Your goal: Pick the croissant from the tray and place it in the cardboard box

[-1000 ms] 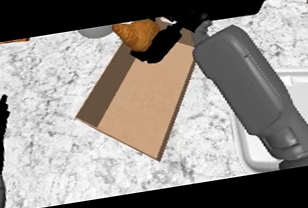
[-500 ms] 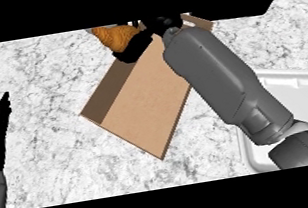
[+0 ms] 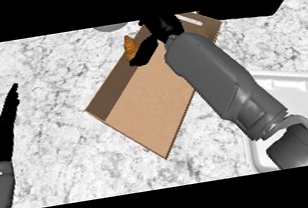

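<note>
You're holding the croissant (image 3: 130,47) in your right hand (image 3: 162,27), up at the top centre of the frame. The fingers are curling round it, and only an orange sliver is peeking out on the hand's left side. The forearm is stretching in from the lower right and cutting diagonally across the right half of the cardboard box (image 3: 150,111).

The croissant is well clear of the white tray (image 3: 288,80), which is sitting at the right edge, so I'm calling the pick done. You're now in the placing step. The pastry is hanging at the box's upper end, close to its left wall. From this steep angle I can't tell whether it's above the opening or just outside that wall.

Your left hand (image 3: 1,131) is resting on the left side of the frame, fingers straight and pointing up, holding nothing.

Next, you're looking at bringing the croissant squarely over the bare brown floor in the middle of the frame, lowering it, then opening the fingers. Watch that left wall as you're coming down, because a croissant caught on the rim could tip out onto the marble counter (image 3: 56,81).
</note>
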